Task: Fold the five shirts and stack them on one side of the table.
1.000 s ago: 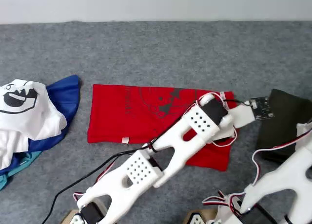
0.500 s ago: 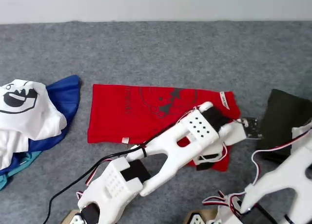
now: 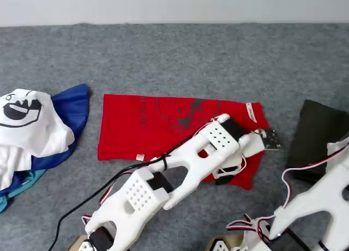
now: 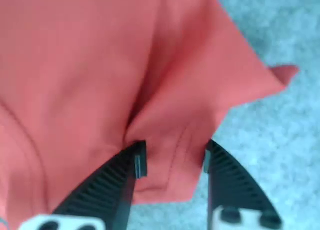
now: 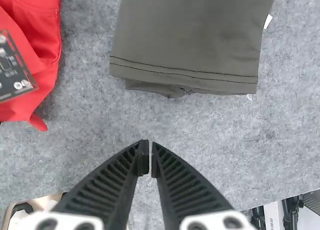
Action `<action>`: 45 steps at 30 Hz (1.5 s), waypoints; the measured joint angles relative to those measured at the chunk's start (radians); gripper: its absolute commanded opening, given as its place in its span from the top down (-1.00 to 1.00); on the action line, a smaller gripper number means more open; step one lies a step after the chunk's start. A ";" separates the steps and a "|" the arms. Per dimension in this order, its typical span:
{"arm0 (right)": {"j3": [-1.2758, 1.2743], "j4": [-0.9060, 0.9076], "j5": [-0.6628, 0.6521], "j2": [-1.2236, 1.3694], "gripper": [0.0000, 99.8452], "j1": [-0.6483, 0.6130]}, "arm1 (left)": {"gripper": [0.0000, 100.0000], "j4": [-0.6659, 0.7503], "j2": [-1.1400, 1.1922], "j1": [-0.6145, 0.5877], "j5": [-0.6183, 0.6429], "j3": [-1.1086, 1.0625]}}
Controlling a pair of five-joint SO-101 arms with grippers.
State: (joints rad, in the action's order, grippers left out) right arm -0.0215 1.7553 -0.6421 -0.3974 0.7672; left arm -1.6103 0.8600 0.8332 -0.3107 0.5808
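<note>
Red shirt (image 3: pixel 158 125) lies flat in the middle of the table (image 3: pixel 191 54), its long axis running side to side across my high view, one end toward the heap of unfolded shirts and the other toward the folded dark shirt (image 3: pixel 316 136). My left gripper (image 4: pixel 172 157) is down at that second end, on the near corner, which makes the left arm the one placed to work it.

Its jaws stand moderately apart, straddling a raised ridge of red cloth by the hem. I judge they have not pinched it, since the fingertips sit either side of the fold with a gap showing (worth checking before I commit).

What matters for the next move is direction: nearly the whole shirt stretches away from this corner toward the heap, so once the jaws close, carrying the corner across that long axis, away from the table's near edge, should tuck the jutting flap in line with the rest.

My right gripper (image 5: pixel 150 160) hovers over bare table just short of the dark shirt's hem, jaws all but touching and holding nothing.

White shirt (image 3: pixel 27 125), blue shirt (image 3: pixel 68 117) and a teal one (image 3: pixel 11 191) wait crumpled at the left edge.
</note>
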 measured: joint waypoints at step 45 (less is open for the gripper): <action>0.000 0.000 0.000 0.000 0.96 0.000 | 0.71 0.014 0.074 -0.212 0.025 0.250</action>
State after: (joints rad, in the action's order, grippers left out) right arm -0.0215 1.7553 -0.6421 -0.3974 0.7672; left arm -1.5965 0.9337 0.6214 -0.2862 0.8309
